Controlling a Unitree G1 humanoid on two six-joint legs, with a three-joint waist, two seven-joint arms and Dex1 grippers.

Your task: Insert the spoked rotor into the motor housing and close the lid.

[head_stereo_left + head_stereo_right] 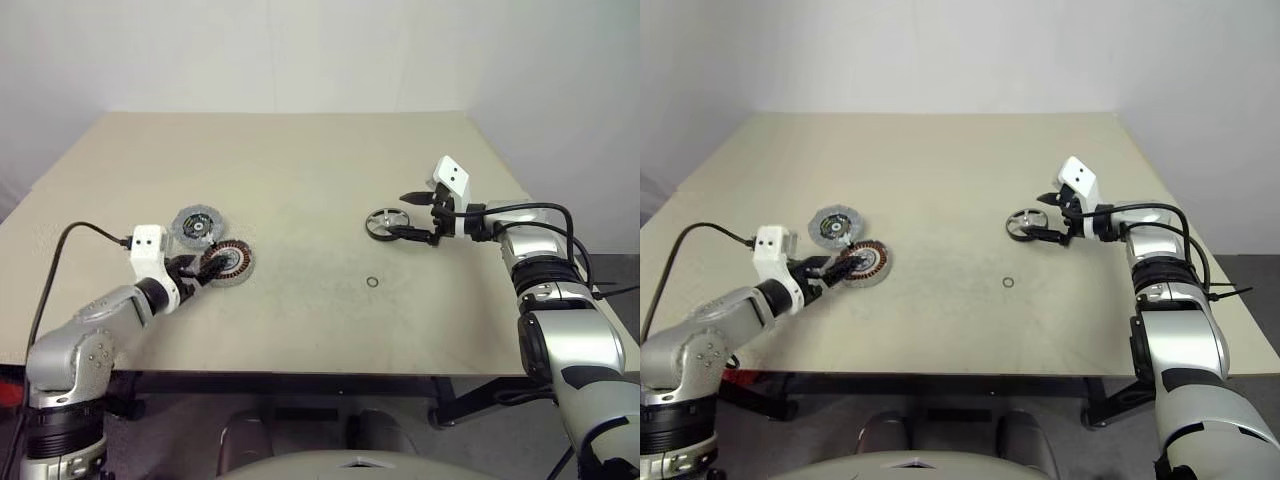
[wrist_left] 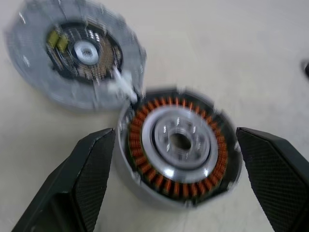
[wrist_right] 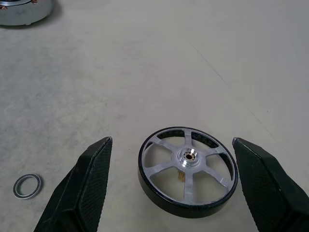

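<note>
The motor housing [image 1: 228, 262], a short silver cup with copper windings, sits at the table's left front. The grey lid [image 1: 197, 226] lies flat just behind it, and the two touch in the left wrist view. My left gripper [image 1: 200, 270] is open, with one finger on each side of the housing [image 2: 178, 145] and a gap on both sides. The spoked rotor [image 1: 381, 223] lies flat at the right of the table. My right gripper [image 1: 408, 215] is open right beside it. In the right wrist view its fingers flank the rotor [image 3: 187, 171] without touching.
A tiny thin loose ring [image 1: 372, 283] lies on the beige table [image 1: 300, 160] in front of the rotor. A black cable [image 1: 60, 250] trails from my left wrist over the table's left front corner.
</note>
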